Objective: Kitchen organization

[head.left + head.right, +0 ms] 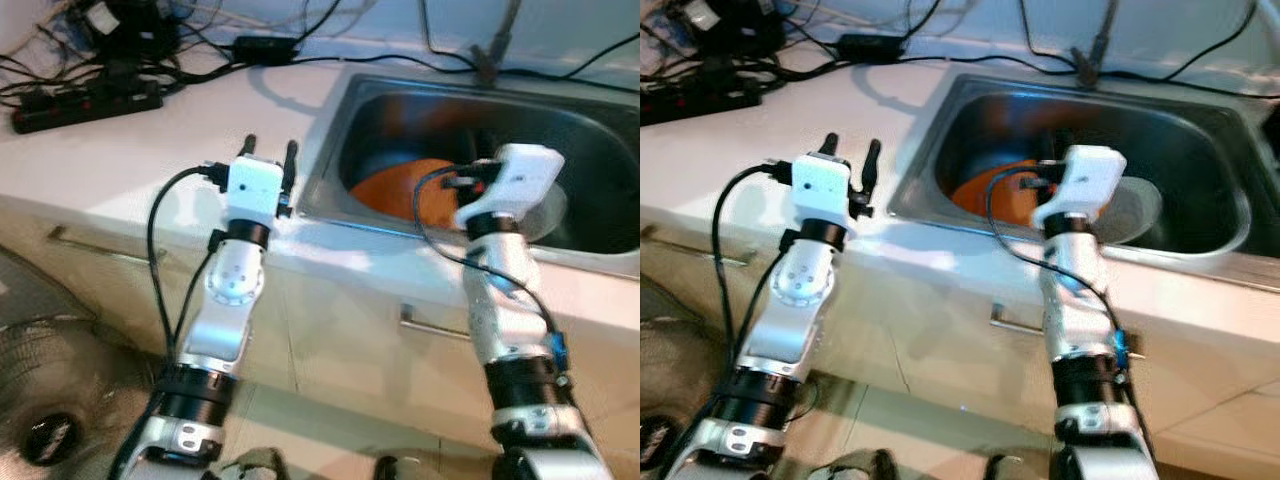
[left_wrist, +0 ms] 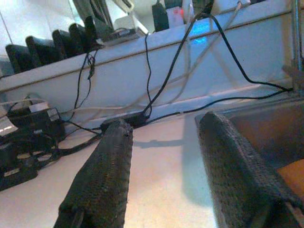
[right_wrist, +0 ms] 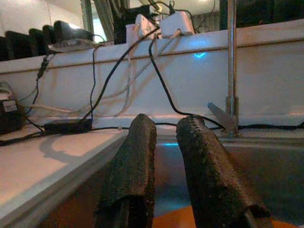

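The right pincer (image 3: 164, 156) sits over the orange plate (image 1: 405, 190), hiding most of it; the sink (image 1: 1200, 235) runs off-frame.

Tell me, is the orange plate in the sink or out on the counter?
In the sink. The round orange plate lies inside the steel sink basin, below the white counter's level, partly hidden behind the right tool.

Home kitchen, pale stone-look countertop (image 1: 150, 150), sunken stainless steel sink (image 1: 590, 130) with upright metal tap (image 3: 231, 66), cream cabinet fronts with slim bar handles (image 1: 95, 247) below, black power strip and tangled cables (image 1: 85, 105) along the back wall
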